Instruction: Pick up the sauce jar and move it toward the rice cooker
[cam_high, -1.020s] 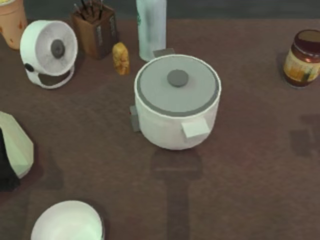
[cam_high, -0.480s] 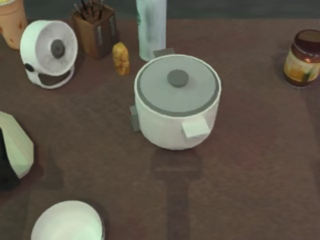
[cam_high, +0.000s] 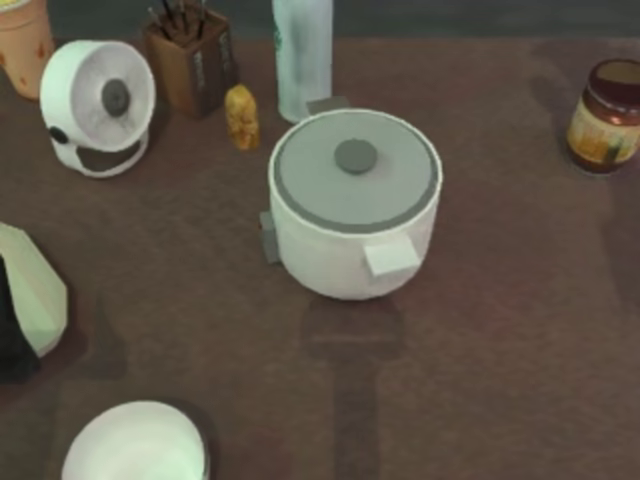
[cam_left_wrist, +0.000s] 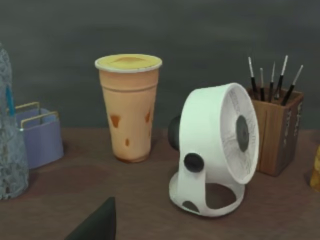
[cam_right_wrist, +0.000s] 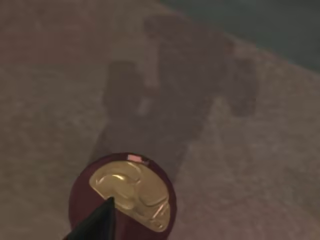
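The sauce jar (cam_high: 605, 115), with a dark brown-red lid and a yellow-orange label, stands upright at the table's far right. The rice cooker (cam_high: 355, 200), white with a grey lid and a dark knob, sits in the middle, well to the jar's left. Only my left gripper shows in the top view. In the right wrist view I look down on the jar's lid (cam_right_wrist: 125, 200), and one dark finger (cam_right_wrist: 102, 222) of my right gripper hangs above its edge, set wide, with nothing held. The left wrist view shows one finger (cam_left_wrist: 100, 225) of my left gripper, also set wide and holding nothing, low over the table.
Along the back stand an orange cup (cam_high: 22, 45), a white fan (cam_high: 98, 105), a brown brush holder (cam_high: 190, 60), a yellow-brown figurine (cam_high: 241, 117) and a tall white bottle (cam_high: 302, 55). A white bowl (cam_high: 135, 445) sits front left, and a pale angular object (cam_high: 30, 290) lies at the left edge.
The right arm's shadow on the table's right side has slid toward the back, up to the jar. The jar and the cooker have not moved.
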